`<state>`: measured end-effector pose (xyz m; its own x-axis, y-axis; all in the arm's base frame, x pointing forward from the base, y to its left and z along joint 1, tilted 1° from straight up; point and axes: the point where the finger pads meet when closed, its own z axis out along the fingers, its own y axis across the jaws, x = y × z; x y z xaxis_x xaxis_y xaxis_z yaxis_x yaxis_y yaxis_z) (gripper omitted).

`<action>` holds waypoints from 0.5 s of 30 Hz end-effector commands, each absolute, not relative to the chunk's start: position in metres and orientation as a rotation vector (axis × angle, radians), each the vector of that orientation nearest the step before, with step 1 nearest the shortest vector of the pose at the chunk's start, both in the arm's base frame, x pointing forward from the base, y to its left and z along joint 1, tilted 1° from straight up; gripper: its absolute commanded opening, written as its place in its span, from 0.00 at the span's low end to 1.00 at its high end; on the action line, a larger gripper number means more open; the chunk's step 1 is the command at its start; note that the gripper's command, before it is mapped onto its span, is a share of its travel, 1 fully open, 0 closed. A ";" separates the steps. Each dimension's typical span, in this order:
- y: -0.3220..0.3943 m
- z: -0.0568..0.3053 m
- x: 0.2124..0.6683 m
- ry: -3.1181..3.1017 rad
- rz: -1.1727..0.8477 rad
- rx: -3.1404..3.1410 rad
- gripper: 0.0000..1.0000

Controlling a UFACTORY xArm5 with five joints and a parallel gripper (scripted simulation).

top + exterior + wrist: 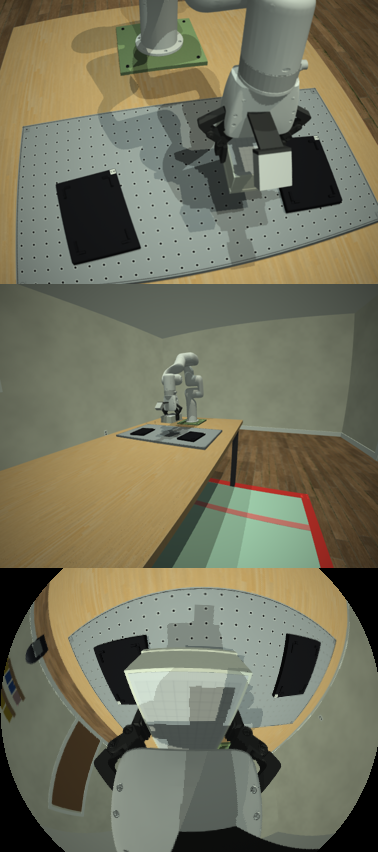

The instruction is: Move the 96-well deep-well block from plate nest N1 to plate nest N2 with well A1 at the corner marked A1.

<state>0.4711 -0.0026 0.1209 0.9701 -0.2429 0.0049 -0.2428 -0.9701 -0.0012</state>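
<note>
Carrying deep-well block point(241, 174) | jaws wide, clamped on its sides | keep level, align A1 over N2 point(314, 183)

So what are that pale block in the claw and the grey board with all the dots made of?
The deep-well block looks like matte off-white plastic: plain, pale, no shine. The dotted board looks like dull grey metal, judging by its flat surface and regular rows of small holes, though painted plastic can't be ruled out.
</note>
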 end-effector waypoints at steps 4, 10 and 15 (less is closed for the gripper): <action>0.026 0.122 0.476 0.385 -0.013 -3.116 0.00; 0.040 0.122 0.478 0.385 -0.012 -3.116 0.00; 0.056 0.122 0.480 0.384 -0.011 -3.116 0.00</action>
<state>0.4762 0.0411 0.1203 0.9700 -0.2430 0.0035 -0.2430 -0.9700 -0.0012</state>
